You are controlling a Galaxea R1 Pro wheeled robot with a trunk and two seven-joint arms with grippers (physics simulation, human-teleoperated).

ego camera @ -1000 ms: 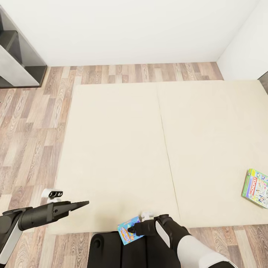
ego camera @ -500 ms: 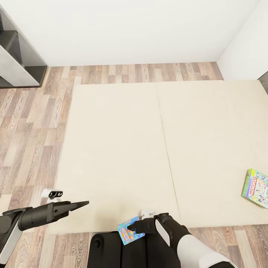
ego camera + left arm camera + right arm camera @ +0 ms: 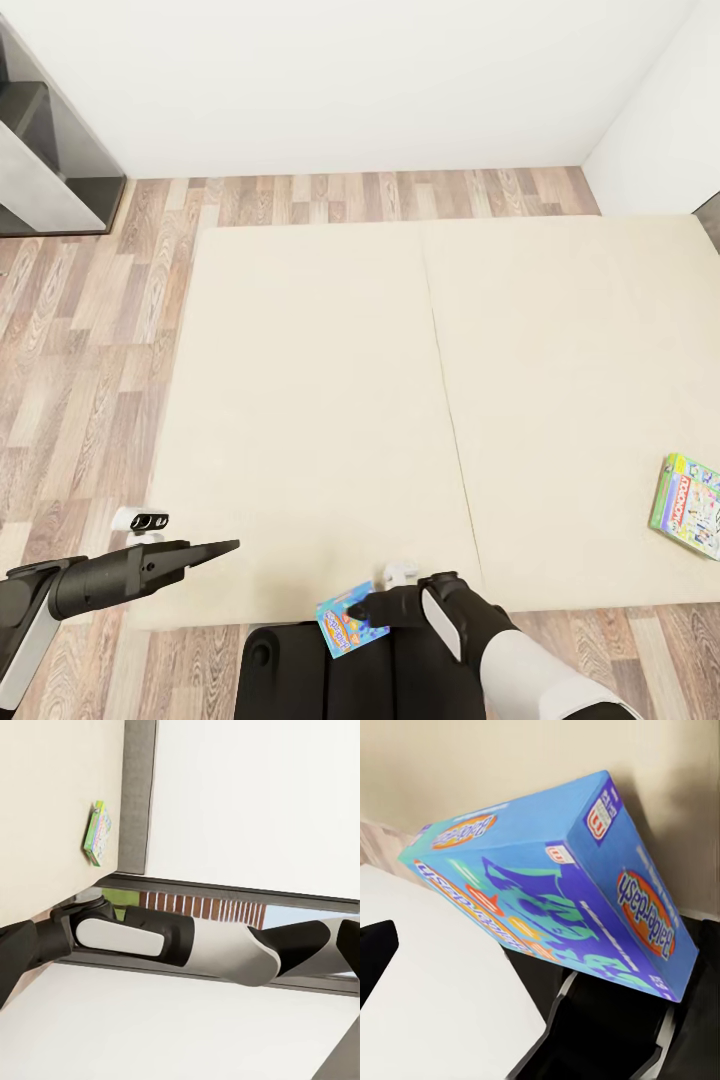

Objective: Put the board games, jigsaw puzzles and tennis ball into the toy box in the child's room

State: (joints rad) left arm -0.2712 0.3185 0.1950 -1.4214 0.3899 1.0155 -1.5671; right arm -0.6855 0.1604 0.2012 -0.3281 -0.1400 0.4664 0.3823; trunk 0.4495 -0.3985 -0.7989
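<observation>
My right gripper (image 3: 362, 610) is open around a blue board game (image 3: 350, 620) at the near edge of the bed (image 3: 320, 400), above my dark base. This box appears close up in the right wrist view, as a blue printed box (image 3: 562, 892) tilted on edge. A green board game (image 3: 688, 505) lies flat on the bed at the far right. In the left wrist view that green board game (image 3: 97, 832) sits by the grey headboard (image 3: 139, 795). My left gripper (image 3: 215, 548) hovers low at the bed's near left corner, holding nothing. The toy box, puzzles and tennis ball are out of view.
Wood floor (image 3: 90, 330) runs along the left side and far end of the bed. A dark grey and white piece of furniture (image 3: 40, 160) stands at the far left against the white wall. My right arm (image 3: 150, 937) crosses the left wrist view.
My right arm has drawn back slightly toward my body; the blue board game by it has barely shifted. The left arm and the green board game have not moved.
</observation>
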